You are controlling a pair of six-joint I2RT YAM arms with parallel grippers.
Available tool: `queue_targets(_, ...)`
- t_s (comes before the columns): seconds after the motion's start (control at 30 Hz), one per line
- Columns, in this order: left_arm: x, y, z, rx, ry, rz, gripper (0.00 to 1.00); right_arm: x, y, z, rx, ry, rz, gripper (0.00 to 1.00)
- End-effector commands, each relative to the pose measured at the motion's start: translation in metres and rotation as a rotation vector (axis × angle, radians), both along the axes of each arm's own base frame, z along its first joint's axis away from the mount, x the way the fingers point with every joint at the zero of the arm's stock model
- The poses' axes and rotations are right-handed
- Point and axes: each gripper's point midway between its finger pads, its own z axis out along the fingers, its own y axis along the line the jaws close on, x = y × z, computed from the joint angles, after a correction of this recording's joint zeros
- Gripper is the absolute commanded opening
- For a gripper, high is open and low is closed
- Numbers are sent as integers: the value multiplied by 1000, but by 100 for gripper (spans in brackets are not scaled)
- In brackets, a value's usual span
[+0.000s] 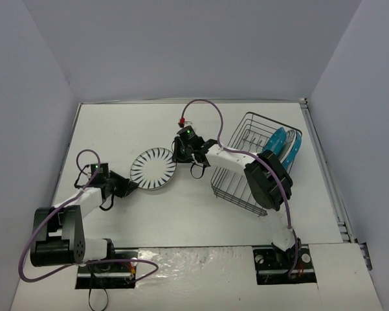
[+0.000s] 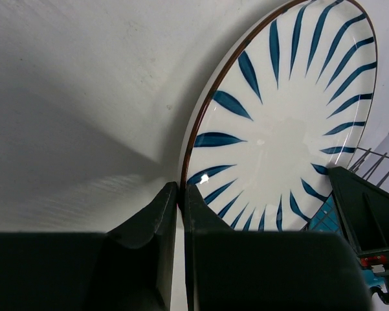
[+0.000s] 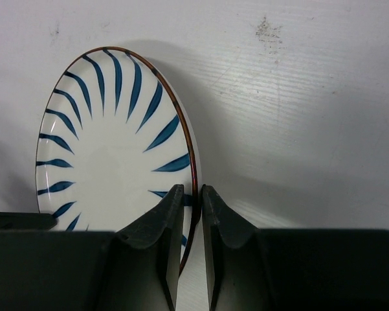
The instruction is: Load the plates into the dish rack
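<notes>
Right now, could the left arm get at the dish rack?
Probably not: the dish rack sits far right, the right arm lies between, and the left pincer grips the striped plate.

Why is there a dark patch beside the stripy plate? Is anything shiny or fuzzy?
Left wrist view: a soft grey shadow lies on the table left of the striped plate, with a tiny bright glint low on the plate. Right wrist view: the shadow falls to the plate's right. Top view: even light, faint shadows, nothing fuzzy.
</notes>
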Motion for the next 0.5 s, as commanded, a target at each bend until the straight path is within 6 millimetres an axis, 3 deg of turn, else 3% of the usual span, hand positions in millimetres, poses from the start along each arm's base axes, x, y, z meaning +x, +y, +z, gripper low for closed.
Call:
queue_targets(0.0,32,-21,52,-142,-236,-28,0,9,28,55,138,-80,20,18)
queue_targets(0.2,36,-23,57,-187,-279,-11,0,8,29,51,140,-66,16,27)
queue_targets(0.47,43,-26,63,-268,-347,33,0,7,28,40,131,-42,11,29)
